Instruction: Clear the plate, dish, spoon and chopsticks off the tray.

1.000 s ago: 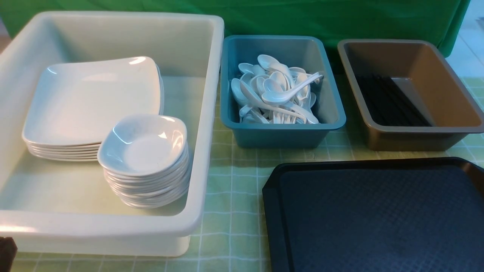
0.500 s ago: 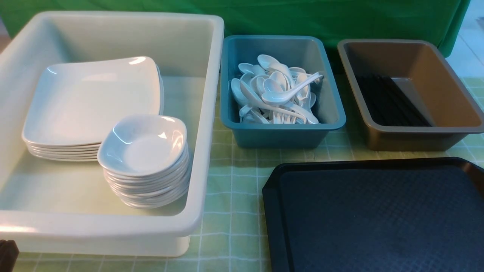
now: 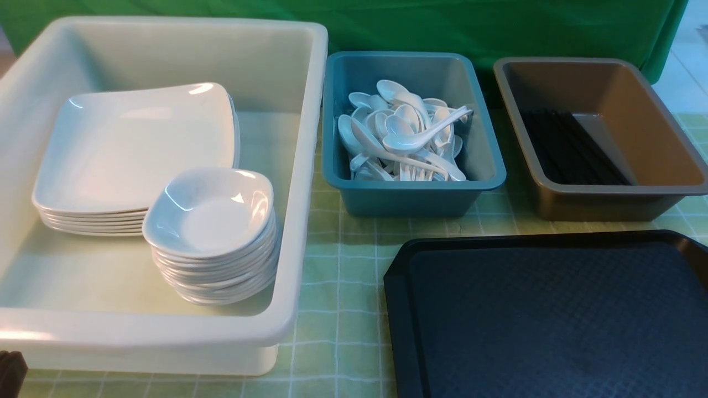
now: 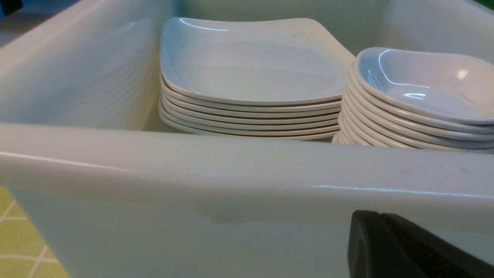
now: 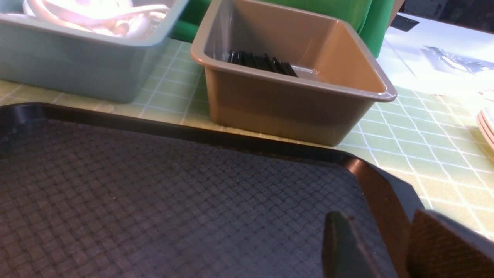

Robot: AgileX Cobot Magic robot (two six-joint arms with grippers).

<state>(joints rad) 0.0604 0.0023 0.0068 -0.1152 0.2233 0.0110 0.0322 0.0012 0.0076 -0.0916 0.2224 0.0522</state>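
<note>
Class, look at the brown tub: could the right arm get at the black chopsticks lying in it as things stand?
Probably yes. The brown tub has no lid, the chopsticks lie uncovered on its floor, and nothing stands between it and the tray.

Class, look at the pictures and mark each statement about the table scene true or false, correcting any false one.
1. The black tray holds a plate. False: nothing shows on its visible surface.
2. The spoons lie in the teal tub. True.
3. The chopsticks lie in the white bin. False: they lie in the brown tub.
4. The small dishes are stacked beside the plates. True.
</note>
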